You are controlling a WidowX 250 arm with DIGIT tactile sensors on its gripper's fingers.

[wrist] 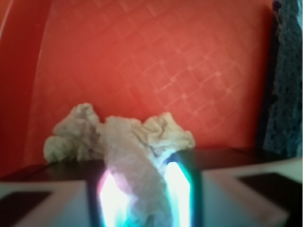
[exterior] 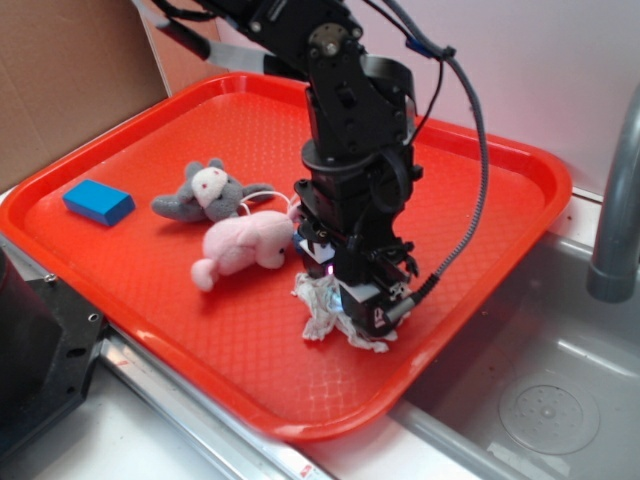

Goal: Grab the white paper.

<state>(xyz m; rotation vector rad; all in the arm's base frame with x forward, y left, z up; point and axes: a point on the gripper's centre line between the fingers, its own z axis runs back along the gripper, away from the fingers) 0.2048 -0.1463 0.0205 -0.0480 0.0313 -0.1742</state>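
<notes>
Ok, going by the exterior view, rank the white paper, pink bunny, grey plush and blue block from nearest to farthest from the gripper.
1. White paper: at the gripper itself, between its fingers in the wrist view.
2. Pink bunny: just to the image left of the gripper.
3. Grey plush: beyond the bunny, further back-left.
4. Blue block: by the tray's far-left edge.

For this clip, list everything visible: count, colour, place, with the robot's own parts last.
Crumpled white paper wad: one, off-white, near tray's front right, between the claw's fingers.
Pink plush bunny: one, pale pink, tray centre.
Grey plush animal: one, grey with white face, behind the bunny.
Blue rectangular block: one, blue, tray's left side.
Red plastic tray: one, red, on the counter.
Metal sink: one, grey, right.
Cardboard: brown, upper left.
Claw: one, black, closed on the paper.
</notes>
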